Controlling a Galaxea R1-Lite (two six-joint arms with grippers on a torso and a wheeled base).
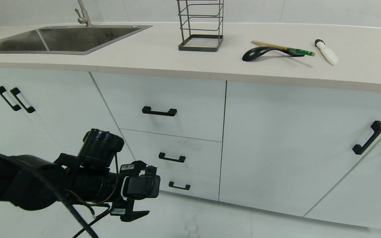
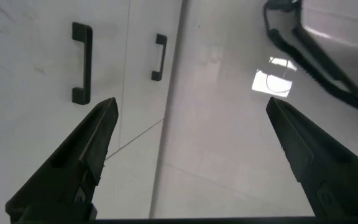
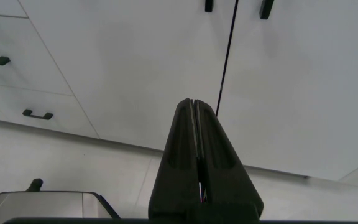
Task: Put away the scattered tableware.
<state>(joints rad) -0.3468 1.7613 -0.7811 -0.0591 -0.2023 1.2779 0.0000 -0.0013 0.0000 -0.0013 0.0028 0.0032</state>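
Head view: high, facing forward and down; countertop (image 1: 164, 62) at 12 o'clock, cabinet fronts (image 1: 276, 138) below, mid-distance. Left wrist view: low, close to the fronts, looking past left gripper (image 2: 191, 107) toward floor (image 2: 229, 143). Right wrist view: low, farther back, looking past right gripper (image 3: 195, 102). Shared with head view: drawer handles (image 1: 171, 158) at 9 o'clock.

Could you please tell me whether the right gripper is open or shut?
Shut: the right gripper has its jaws pressed flat together, with only a thin seam and nothing held between them.
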